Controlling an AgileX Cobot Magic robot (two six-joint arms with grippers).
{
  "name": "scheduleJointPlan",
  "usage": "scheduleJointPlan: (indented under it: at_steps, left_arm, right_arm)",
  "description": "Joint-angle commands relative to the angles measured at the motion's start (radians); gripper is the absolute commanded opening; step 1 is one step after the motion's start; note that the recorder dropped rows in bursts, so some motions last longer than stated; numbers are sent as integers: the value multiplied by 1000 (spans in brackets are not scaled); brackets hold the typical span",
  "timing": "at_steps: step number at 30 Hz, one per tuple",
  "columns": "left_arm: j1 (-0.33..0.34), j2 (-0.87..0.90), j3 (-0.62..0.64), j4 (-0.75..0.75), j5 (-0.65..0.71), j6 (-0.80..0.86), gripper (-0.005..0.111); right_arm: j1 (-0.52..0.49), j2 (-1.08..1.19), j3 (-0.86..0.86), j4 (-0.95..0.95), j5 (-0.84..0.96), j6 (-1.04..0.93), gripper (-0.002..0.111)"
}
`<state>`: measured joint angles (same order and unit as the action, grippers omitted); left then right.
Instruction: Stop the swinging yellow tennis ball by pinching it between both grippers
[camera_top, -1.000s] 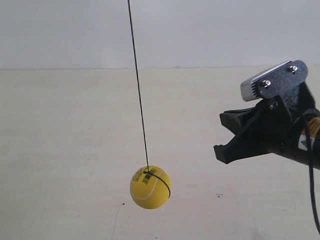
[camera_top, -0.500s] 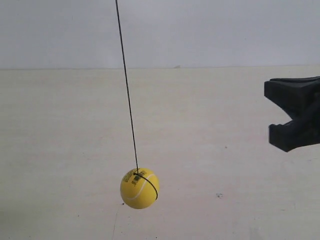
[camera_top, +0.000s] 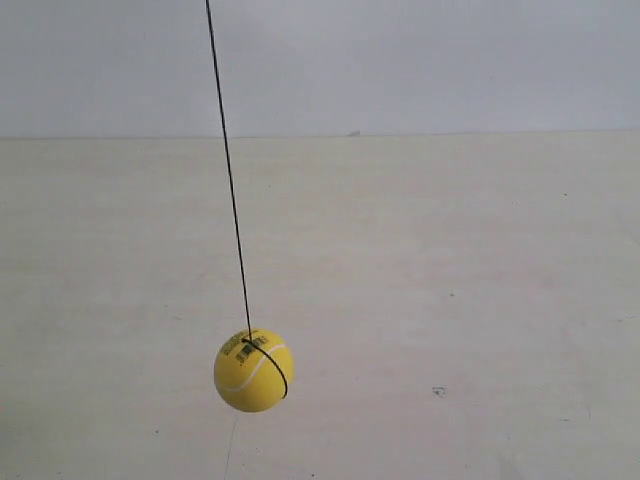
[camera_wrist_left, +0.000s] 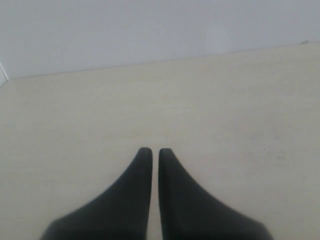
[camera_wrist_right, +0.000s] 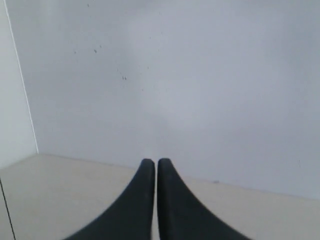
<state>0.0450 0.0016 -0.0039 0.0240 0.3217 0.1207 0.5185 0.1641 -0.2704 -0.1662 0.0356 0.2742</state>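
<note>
The yellow tennis ball hangs from a thin black cord low at the left of centre in the exterior view, above the pale table. The cord slants up toward the left. Neither arm shows in the exterior view. In the left wrist view, my left gripper is shut with nothing between its black fingers, pointing over the bare table. My right gripper is likewise shut and empty, facing the grey wall. The ball appears in neither wrist view.
A pale wooden table runs back to a plain grey wall. A wall corner stands to one side in the right wrist view, and a thin dark line shows at that view's edge.
The ball has swung steadily to the left in the exterior view. The arm at the exterior view's right has pulled back out of the picture.
</note>
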Motion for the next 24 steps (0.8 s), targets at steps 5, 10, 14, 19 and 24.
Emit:
scheduleJointPlan:
  at_steps: [5, 10, 14, 19, 24]
  left_arm:
    - [3, -2, 4, -1, -5, 4, 5]
    - [3, -2, 4, -1, -5, 4, 5]
    - [3, -2, 4, -1, -5, 4, 5]
    - [3, -2, 4, -1, -5, 4, 5]
    - [3, -2, 4, -1, -5, 4, 5]
  right_arm:
    - [0, -164, 10, 2, 59, 35, 0]
    - [0, -164, 10, 2, 86, 39, 0]
    - [0, -164, 10, 2, 86, 39, 0]
    - [0, -164, 10, 2, 86, 39, 0]
    - [0, -164, 10, 2, 91, 39, 0]
